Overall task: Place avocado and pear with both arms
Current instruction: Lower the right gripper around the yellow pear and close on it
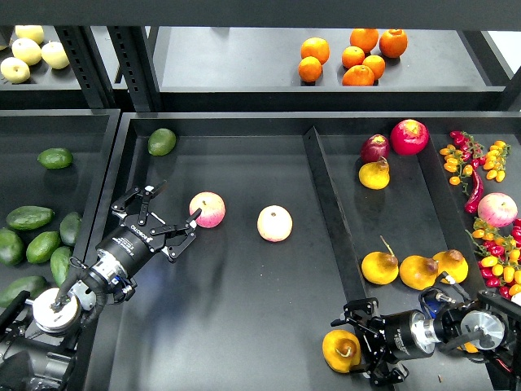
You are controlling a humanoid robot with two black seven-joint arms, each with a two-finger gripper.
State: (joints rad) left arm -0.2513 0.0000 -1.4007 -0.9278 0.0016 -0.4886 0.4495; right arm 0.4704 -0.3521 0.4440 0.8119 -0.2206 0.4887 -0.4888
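Head view. Middle tray (244, 326) holds two pink apples: one (207, 209) touching or just off the left gripper's (172, 218) upper fingertip, the other (274, 223) further right, apart. Left gripper is spread wide and carries nothing; it points up-right, toward the far left corner where the avocado (161, 142) lies alone against the tray wall. Judgement: the arm is lined up for a reach to that fruit, and the near apple sits close enough to the path to get nudged. Darker avocados (32, 236) are heaped in the left bin, not the target. Right gripper (358, 346) lies low at the tray's near right, fingers closed around the pear (341, 350), brownish dimple facing up. The pear appears to rest on or just above the tray floor; cannot tell which. Other pears (415, 269) sit in the right bin beyond the divider (330, 212), so this one looks yet to be taken across. Oranges (352, 55) on the upper shelf.
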